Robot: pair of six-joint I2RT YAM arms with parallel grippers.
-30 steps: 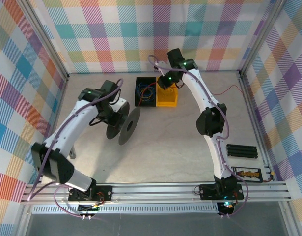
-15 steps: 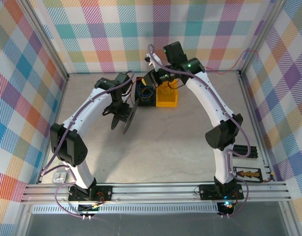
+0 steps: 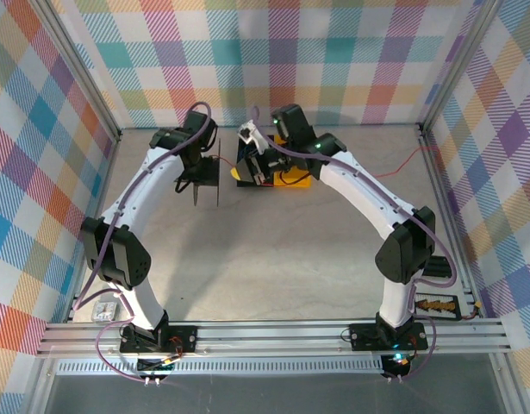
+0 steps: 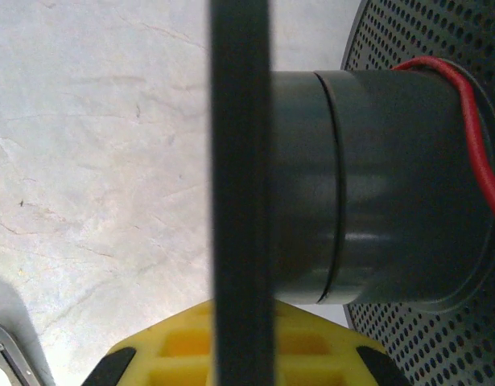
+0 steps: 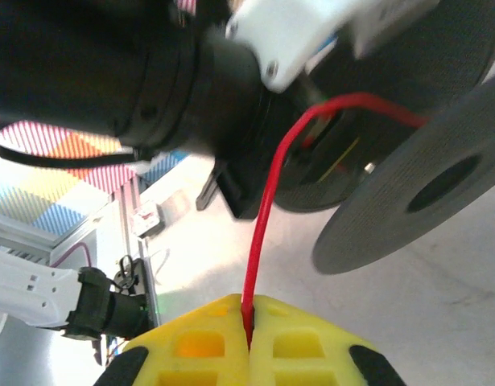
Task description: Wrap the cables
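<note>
Fingertips of the right gripper pinch the red cable, which runs up to a black spool. The left gripper is clamped on the spool's flange. Both hang near the table's far edge, to the left of a yellow bin.

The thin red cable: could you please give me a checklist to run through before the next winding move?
1. Right gripper shut on the thin red cable: ok.
2. Left gripper shut on the black perforated plastic spool, clamping one flange edge: ok.
3. Cable lying against the spool's dark grey hub: ok.
4. Cable taut up to the spool: cannot tell.
5. Trailing cable toward the right wall free of snags: cannot tell.
</note>
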